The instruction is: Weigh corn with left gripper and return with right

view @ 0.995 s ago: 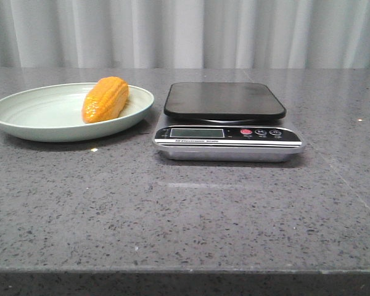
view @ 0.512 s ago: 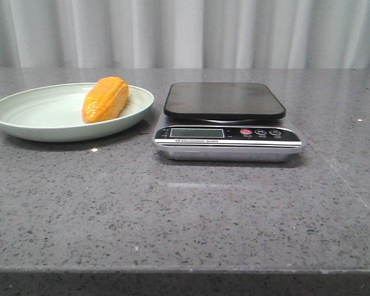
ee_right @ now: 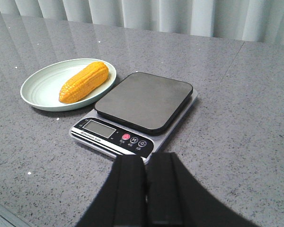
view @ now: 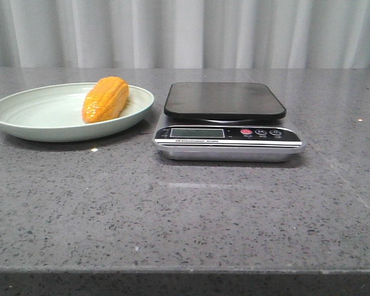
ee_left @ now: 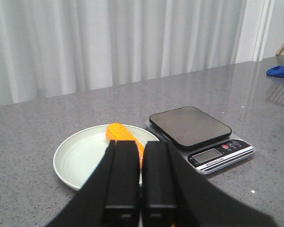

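The orange-yellow corn (view: 105,98) lies in a pale green plate (view: 24,117) at the table's left, tapered end towards the front. Beside it to the right stands a kitchen scale (view: 225,126) with nothing on its black platform. No gripper shows in the front view. In the left wrist view my left gripper (ee_left: 141,144) is shut on nothing and hangs short of the plate (ee_left: 80,161), its fingers hiding part of the corn (ee_left: 119,132). My right gripper (ee_right: 146,158) is shut and empty, just in front of the scale (ee_right: 144,101), well away from the corn (ee_right: 84,82).
The grey speckled table (view: 185,209) has its front edge close to the camera. A pale curtain runs along the back. A blue cloth (ee_left: 280,72) lies far off at the table's right side.
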### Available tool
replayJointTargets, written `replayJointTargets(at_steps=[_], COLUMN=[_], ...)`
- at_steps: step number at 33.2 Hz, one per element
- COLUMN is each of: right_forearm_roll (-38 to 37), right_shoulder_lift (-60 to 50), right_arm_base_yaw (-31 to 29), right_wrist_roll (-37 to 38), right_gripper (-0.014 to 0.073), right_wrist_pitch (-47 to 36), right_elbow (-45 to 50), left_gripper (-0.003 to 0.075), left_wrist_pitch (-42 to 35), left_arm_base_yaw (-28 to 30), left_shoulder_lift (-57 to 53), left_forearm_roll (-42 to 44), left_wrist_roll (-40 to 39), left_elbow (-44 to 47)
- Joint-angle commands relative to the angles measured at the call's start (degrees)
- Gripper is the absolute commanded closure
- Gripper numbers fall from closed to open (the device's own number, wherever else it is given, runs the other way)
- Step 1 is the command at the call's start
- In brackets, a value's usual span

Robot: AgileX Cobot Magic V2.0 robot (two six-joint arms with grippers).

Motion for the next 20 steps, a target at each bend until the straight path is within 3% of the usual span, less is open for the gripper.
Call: replayJointTargets(at_steps=[1,10,15,20], right_forearm_roll=[-1.02,-1.02,-1.02,-1.02], right_shoulder_lift=[0.43,0.43,0.43,0.43], right_arm_base_yaw=[-0.29,-0.29,-0.29,-0.29], right_wrist_roll=[-0.37,-0.37,-0.37,-0.37], right_gripper=[0.045,0.045,0.045,0.045], right_wrist_pitch=[-4.0,-4.0,-4.0,-4.0], right_elbow=[-1.49,-1.49,-1.49,-1.49], left_gripper=[0.0586,0.0586,0.0586,0.0586], left_wrist_pitch=[-4.17,-4.79,-8.87,-18.43], left_arm_base_yaw=[-0.42,2.06,11.22,23.37], left_shoulder_lift=[0.9,0.9,0.79,0.79], left_forearm_roll=[0.29,-0.42,0.27,-3.93], left_wrist_roll=[0.13,0.13,1.04,3.28], left_elbow=[-1.43,2.62,8.16,14.52])
